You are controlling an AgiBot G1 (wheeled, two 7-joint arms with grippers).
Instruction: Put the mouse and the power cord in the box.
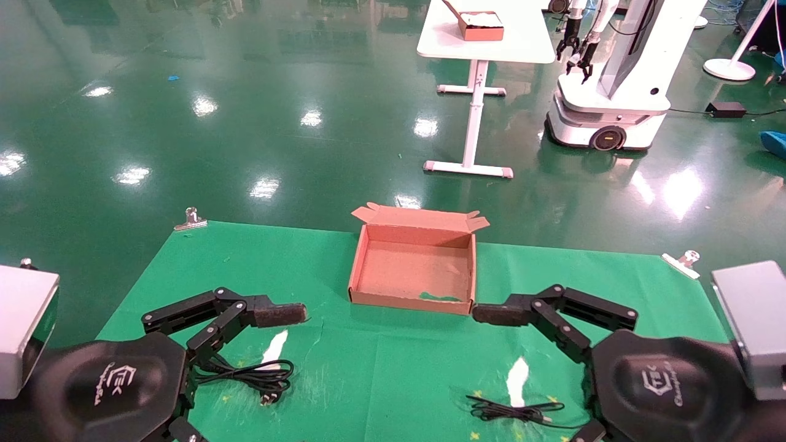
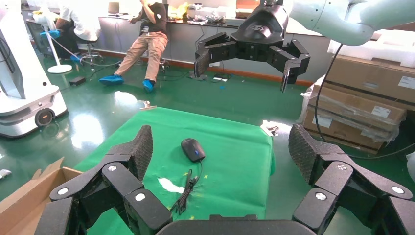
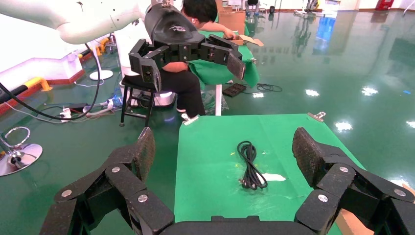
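Note:
The brown cardboard box (image 1: 414, 270) lies with its flap up at the far middle of the green cloth, nothing in it. The coiled power cord (image 1: 258, 374) rests near the front left; it also shows in the right wrist view as the power cord (image 3: 251, 166). My left gripper (image 1: 264, 380) hovers open above it. The black mouse (image 2: 193, 149) appears in the left wrist view; in the head view my right arm hides it and only its thin cable (image 1: 509, 411) shows. My right gripper (image 1: 522, 380) hangs open over that cable. Neither gripper holds anything.
Metal clips (image 1: 190, 219) (image 1: 681, 261) pin the cloth at the far corners. Beyond the table lies shiny green floor with a white table (image 1: 485, 43), a smaller brown box (image 1: 482, 26) and another white robot (image 1: 614, 80). Torn white patches (image 1: 519, 374) mark the cloth.

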